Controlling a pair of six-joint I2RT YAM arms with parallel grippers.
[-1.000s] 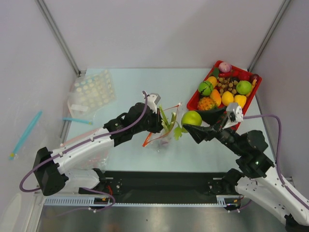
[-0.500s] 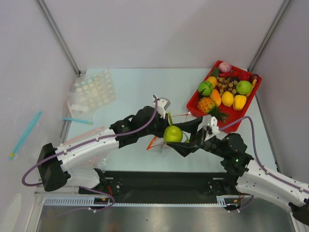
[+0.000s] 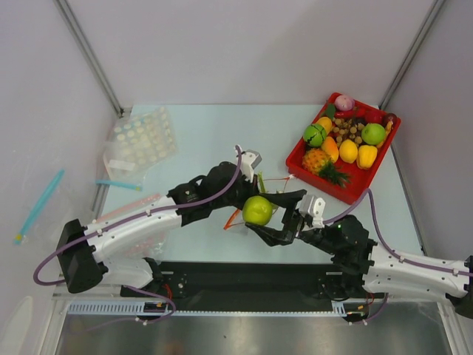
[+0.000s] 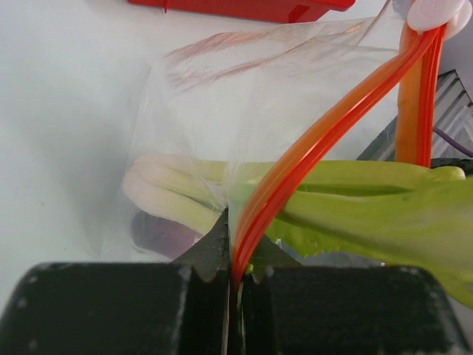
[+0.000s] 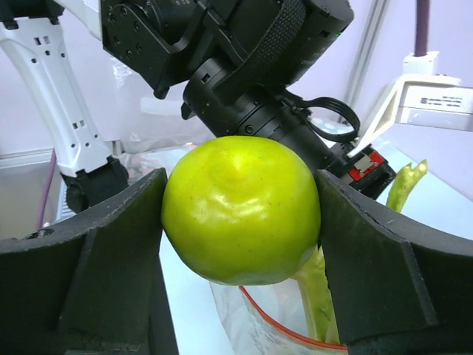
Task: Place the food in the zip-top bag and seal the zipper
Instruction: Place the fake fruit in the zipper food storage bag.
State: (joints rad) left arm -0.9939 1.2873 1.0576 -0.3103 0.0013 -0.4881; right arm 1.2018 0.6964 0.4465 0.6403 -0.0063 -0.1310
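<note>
— Well, what do we have in the zip-top bag?
— We see the leek with its white stalk inside and its green leaves running out past the mouth. A dark eggplant shows through the plastic just under the stalk.
— And the zipper?
— Unsealed. The left gripper has its fingers pressed together on the red-orange strip, pinching it and holding the mouth up near the middle of the table.
— Where do we put the green apple?
— Outside the bag. The right gripper clamps it between both fingers, just over the mouth. From the right wrist we see the strip curving beneath it.
— And the other container?
— The red tray sits at the far right of the table, apart from the bag. We count a heap of toy fruit in it: a pineapple, several yellow pieces, two green ones and a pink one at the far corner.
</note>
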